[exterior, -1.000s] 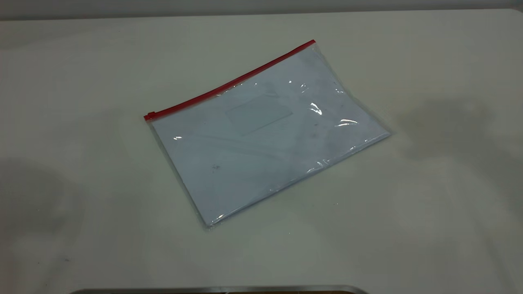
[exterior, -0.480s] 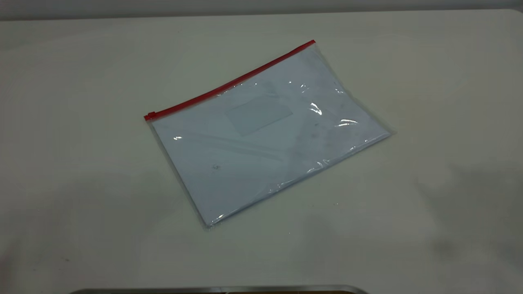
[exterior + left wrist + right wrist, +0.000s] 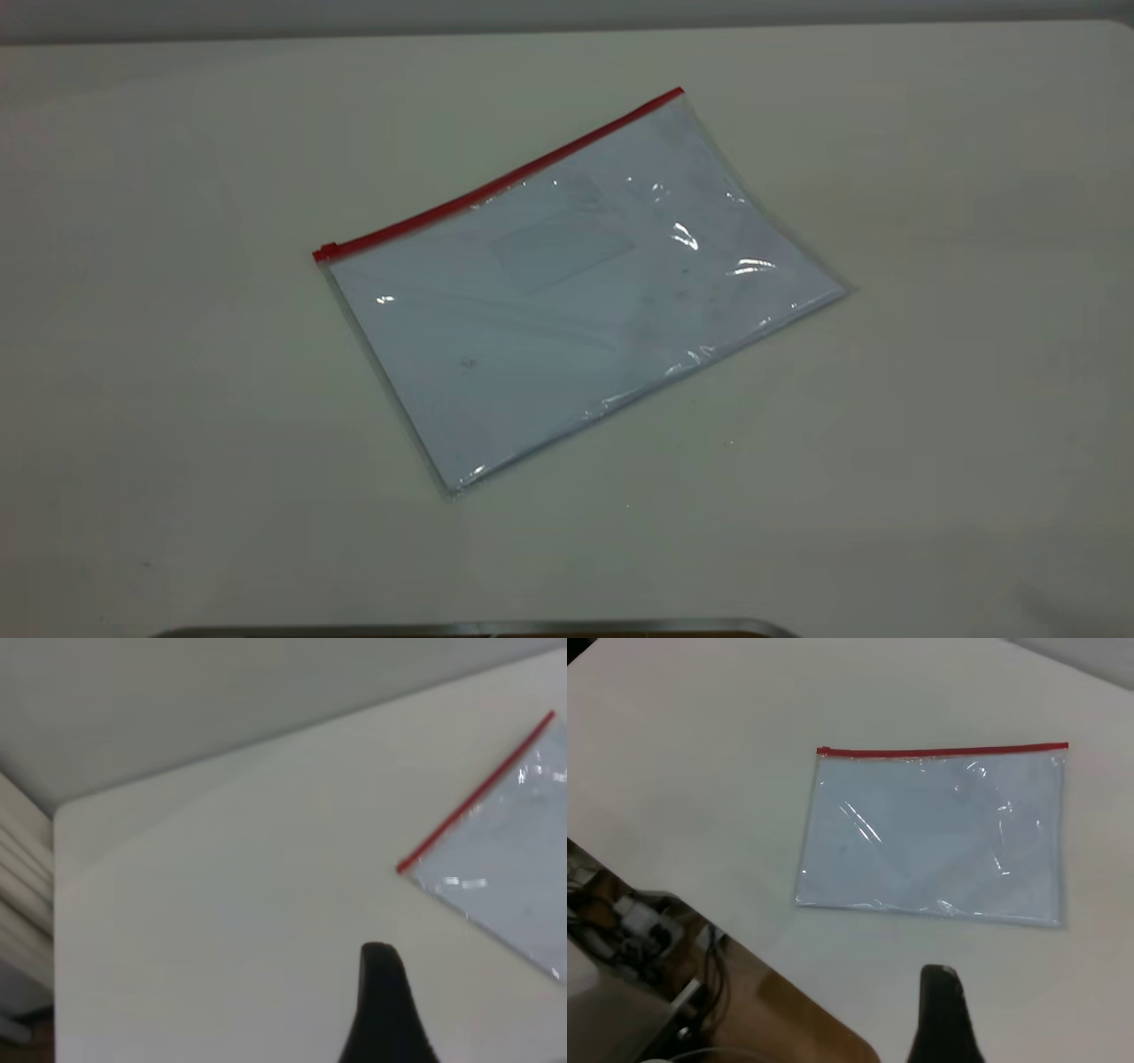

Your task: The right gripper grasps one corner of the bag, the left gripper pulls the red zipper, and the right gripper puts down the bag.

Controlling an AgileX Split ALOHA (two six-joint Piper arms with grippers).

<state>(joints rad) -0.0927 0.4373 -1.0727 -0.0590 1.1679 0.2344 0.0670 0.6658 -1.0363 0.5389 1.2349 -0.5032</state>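
- Exterior view is showing the bag [image 3: 576, 292] lying flat on the worktop [image 3: 974, 399], near its middle, with no arm in this view
- The red zipper [image 3: 496, 184] is running along the far long edge, so the long axis is lying diagonally; the small slider tab [image 3: 326, 252] is sitting at the left end
- The right end effector [image 3: 943, 1010] is hovering well apart from the bag, on the side of the plain long edge; the corner of the bag [image 3: 1060, 747] is lying far beyond it
- The left end effector [image 3: 381, 1001] is moving high above the worktop, well away from the slider end, not touching
- How wide either one stands, I cannot tell
- A faint label pocket [image 3: 563, 250] is showing no readable writing
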